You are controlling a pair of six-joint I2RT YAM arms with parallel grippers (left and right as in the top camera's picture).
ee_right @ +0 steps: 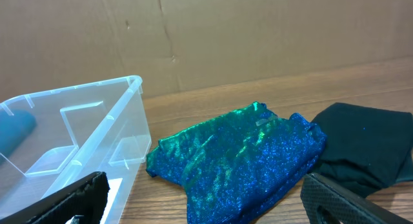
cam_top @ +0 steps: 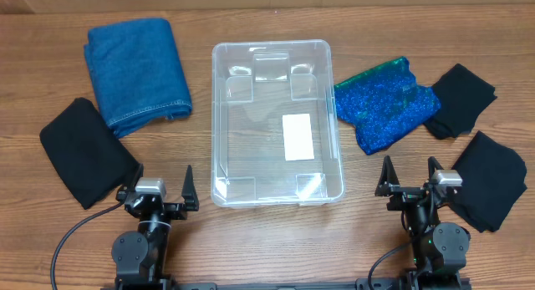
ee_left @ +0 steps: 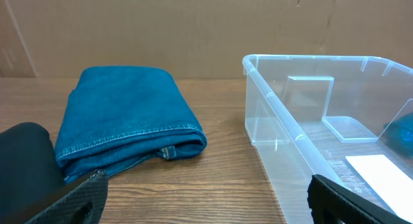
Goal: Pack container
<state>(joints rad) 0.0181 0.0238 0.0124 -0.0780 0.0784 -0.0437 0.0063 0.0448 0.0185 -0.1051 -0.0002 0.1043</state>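
The clear plastic container (cam_top: 276, 123) sits in the middle of the table, empty, with a white label (cam_top: 298, 136) on its bottom. It also shows in the left wrist view (ee_left: 290, 127) and the right wrist view (ee_right: 77, 130). Folded blue denim (cam_top: 136, 70) lies to its left, a black cloth (cam_top: 86, 150) beside that. A sparkly blue-green cloth (cam_top: 386, 104) lies to its right, with two black cloths (cam_top: 460, 99) (cam_top: 489, 180) further right. My left gripper (cam_top: 161, 188) is open and empty at the front left. My right gripper (cam_top: 410, 180) is open and empty at the front right.
A cardboard wall (ee_left: 193, 30) stands behind the table. The denim (ee_left: 122, 121) lies ahead of the left gripper, the sparkly cloth (ee_right: 239, 159) ahead of the right gripper. Bare wood lies between the gripper bases and the container's near rim.
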